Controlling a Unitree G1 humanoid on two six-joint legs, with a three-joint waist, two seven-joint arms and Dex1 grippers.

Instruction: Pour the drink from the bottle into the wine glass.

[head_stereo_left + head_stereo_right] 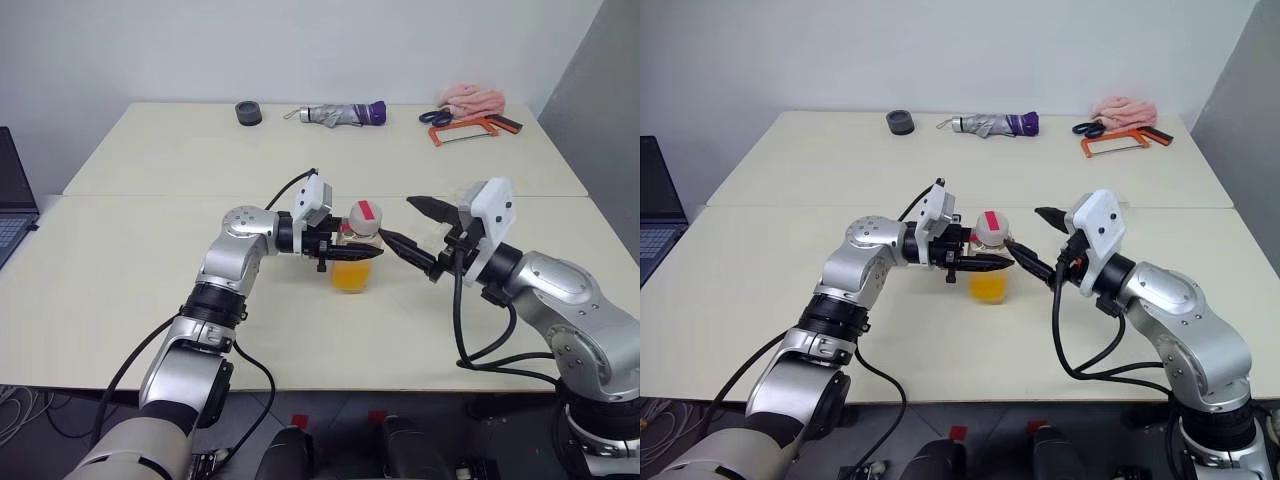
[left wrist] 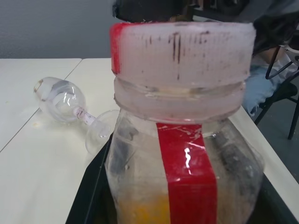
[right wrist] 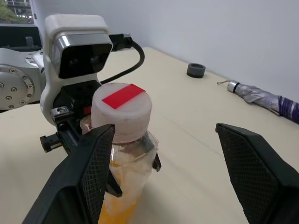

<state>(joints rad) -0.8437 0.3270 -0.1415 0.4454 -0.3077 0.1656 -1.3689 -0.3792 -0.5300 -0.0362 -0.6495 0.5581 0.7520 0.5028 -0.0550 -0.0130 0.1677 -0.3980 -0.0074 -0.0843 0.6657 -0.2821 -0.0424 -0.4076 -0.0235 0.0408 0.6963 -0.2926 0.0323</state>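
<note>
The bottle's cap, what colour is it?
White cap with a red stripe; right wrist view shows it best.

You see the bottle [image 1: 356, 252] upright on the table, cap on, orange drink [image 1: 351, 277] filling its lower part. The wine glass [image 2: 70, 105] lies on its side nearby.

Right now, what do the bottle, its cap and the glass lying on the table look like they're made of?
The bottle: clear thin plastic, probably; its wall looks dented and scuffed. The cap: matte whitish plastic, with ribbed sides and a red strip. The glass: clear, glossy, sharp highlights; it looks like real glass, though hard plastic is possible.
</note>
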